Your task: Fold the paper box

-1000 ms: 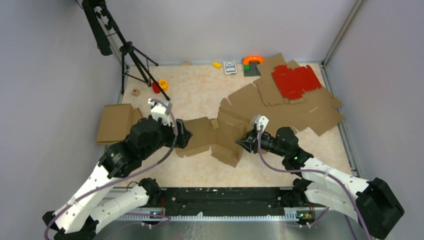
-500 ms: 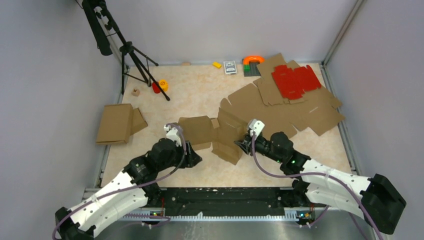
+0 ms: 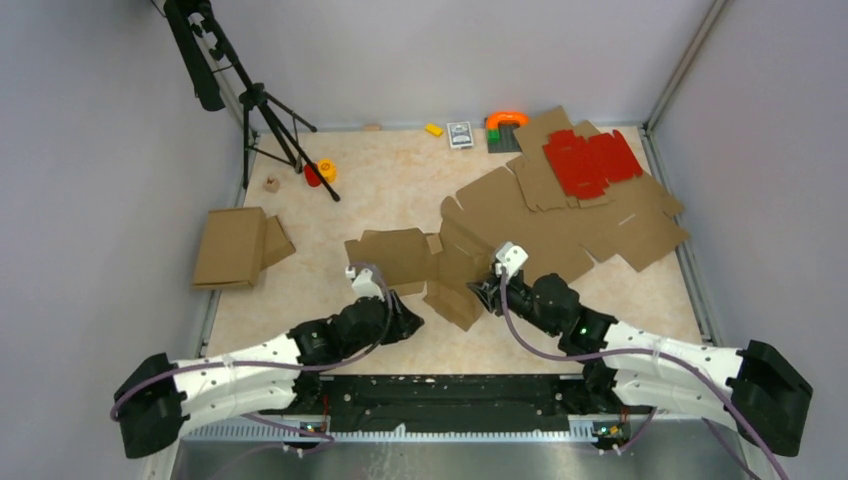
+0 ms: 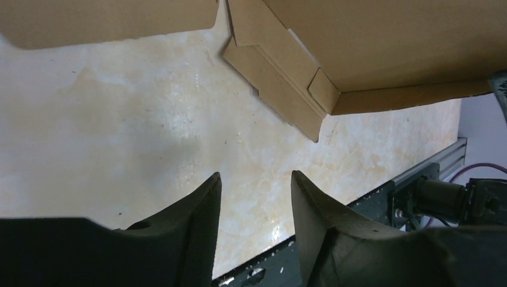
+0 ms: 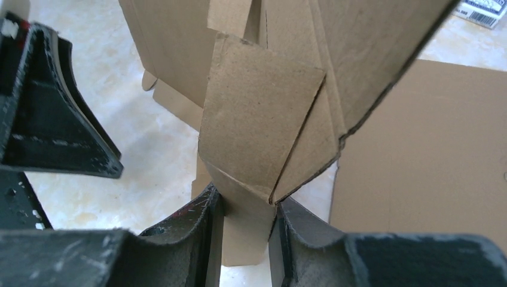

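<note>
The paper box (image 3: 432,262) lies near the middle of the counter (image 3: 390,185). It is a brown die-cut piece, only partly folded. Its panel toward 9 o'clock lies almost flat, while the panel toward 3 o'clock is raised off the surface, with a flap hanging at its near edge.

The right fingers (image 3: 487,291) meet the box from 4 o'clock and are clamped on it. In the right wrist view a doubled strip of the paper box (image 5: 263,125) runs down between the right fingers (image 5: 202,234), and both press on cardboard.

The left fingers (image 3: 408,318) sit just beside the box's near edge at 7 o'clock, not touching it. In the left wrist view the left fingers (image 4: 200,215) stand apart with only bare counter (image 4: 119,119) between them. The paper box (image 4: 382,42) spans 10 to 2 o'clock of that view, with a narrow flap lowest.

A stack of flat cardboard sheets (image 3: 610,225) spreads from 1 to 3 o'clock of the box, its nearest sheet right behind the raised panel. A red die-cut sheet (image 3: 590,162) lies on top at the far end.

A folded brown carton (image 3: 232,247) sits well apart at 9 o'clock, near the counter's left edge. A black tripod (image 3: 262,105) stands at 11 o'clock, with a small yellow-and-red thing (image 3: 322,172) by its foot and a small wooden block (image 3: 271,184) near.

Along the far edge at 12 o'clock are a yellow block (image 3: 433,129), a card deck (image 3: 460,134) and an orange-and-green piece (image 3: 506,123).
</note>
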### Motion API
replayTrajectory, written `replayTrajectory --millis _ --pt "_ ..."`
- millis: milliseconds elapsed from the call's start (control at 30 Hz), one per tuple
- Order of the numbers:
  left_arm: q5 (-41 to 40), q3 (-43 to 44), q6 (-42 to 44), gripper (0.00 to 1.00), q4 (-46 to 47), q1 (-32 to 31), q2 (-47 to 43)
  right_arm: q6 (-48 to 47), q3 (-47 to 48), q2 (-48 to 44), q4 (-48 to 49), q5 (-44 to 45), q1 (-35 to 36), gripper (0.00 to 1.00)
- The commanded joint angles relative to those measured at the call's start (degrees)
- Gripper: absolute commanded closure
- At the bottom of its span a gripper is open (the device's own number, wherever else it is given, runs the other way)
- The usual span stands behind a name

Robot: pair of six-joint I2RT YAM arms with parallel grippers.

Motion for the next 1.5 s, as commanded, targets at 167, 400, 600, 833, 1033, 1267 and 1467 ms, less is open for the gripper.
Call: replayTrajectory --millis 167,400,600,833,1033,1267,1467 --pt "-11.6 -2.01 -13.57 0.56 19.87 -4.36 15.72 2.88 3.47 4.36 -0.91 13.36 6.53 0.76" --pt "-11.88 -1.97 -15.87 0.58 26.65 -3.61 24.37 6.23 3.95 5.33 -0.54 19.44 9.66 0.76" --pt "-10.23 -2.4 -15.11 0.71 33.31 -1.34 28.41 7.74 5.25 6.81 -0.68 20.83 10.74 0.76" --pt "-9.33 -2.37 -15.04 0.79 39.04 -0.07 33.54 7.99 6.61 8.16 -1.35 21.78 11.57 0.76" --pt "-4.89 -3.79 -14.08 0.78 48.66 2.25 37.54 8.08 6.79 8.39 -1.85 22.12 11.77 0.75" --pt "-2.7 -3.58 -8.42 0.82 53.99 3.11 37.42 8.1 6.77 8.66 -2.08 21.9 11.88 0.75" --pt "-0.4 -1.15 -4.58 0.82 52.47 3.72 36.52 7.97 6.6 8.94 -1.98 21.01 11.86 0.75"
